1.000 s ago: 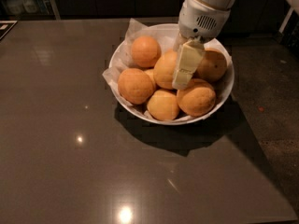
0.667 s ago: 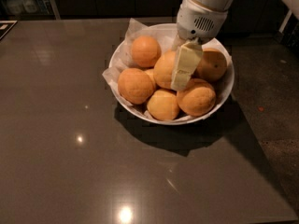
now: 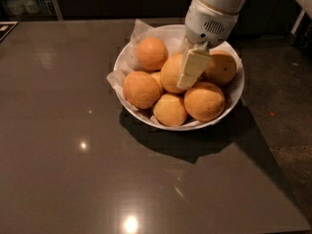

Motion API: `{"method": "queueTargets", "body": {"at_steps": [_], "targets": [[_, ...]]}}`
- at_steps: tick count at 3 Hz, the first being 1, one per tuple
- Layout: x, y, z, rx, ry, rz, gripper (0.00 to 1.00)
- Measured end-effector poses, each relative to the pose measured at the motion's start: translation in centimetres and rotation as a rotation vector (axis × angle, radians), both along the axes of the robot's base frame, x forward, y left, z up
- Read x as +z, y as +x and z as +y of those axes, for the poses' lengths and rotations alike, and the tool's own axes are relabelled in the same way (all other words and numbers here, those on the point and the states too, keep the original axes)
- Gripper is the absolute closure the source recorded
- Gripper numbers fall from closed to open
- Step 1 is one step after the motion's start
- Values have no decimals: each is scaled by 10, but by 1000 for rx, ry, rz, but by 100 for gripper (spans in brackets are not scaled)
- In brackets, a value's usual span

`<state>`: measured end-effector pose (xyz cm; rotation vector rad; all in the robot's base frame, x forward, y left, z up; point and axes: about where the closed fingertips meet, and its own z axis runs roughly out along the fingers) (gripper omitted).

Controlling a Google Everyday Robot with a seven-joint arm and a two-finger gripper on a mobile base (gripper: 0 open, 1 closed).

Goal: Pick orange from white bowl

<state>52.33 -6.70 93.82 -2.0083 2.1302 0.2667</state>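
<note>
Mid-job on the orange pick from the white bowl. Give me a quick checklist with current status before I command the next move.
1. Gripper over the bowl: ok; the gripper hangs low within the white bowl rim.
2. Gripper lined up on target: ok; it overlaps the right side of the orange in the middle of the pile.
3. Grasp secured: cannot tell.
4. Room around the orange: not ok; neighbouring oranges crowd it left, front and right.
5. Paper lining away from gripper: ok; the paper lining bunches at the bowl's left.
6. Bowl well onto the table: not ok; it sits at the table's right edge.
</note>
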Motion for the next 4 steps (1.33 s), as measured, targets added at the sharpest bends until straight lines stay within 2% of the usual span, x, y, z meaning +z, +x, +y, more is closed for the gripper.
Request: {"method": "queueTargets", "body": {"at_steps": [1, 2, 3, 4], "targets": [[0, 0, 0, 0, 0, 0, 92], [3, 4, 5, 0, 9, -38, 100], [35, -17, 17, 47, 45, -117, 100], [35, -14, 19, 45, 51, -126, 100]]}}
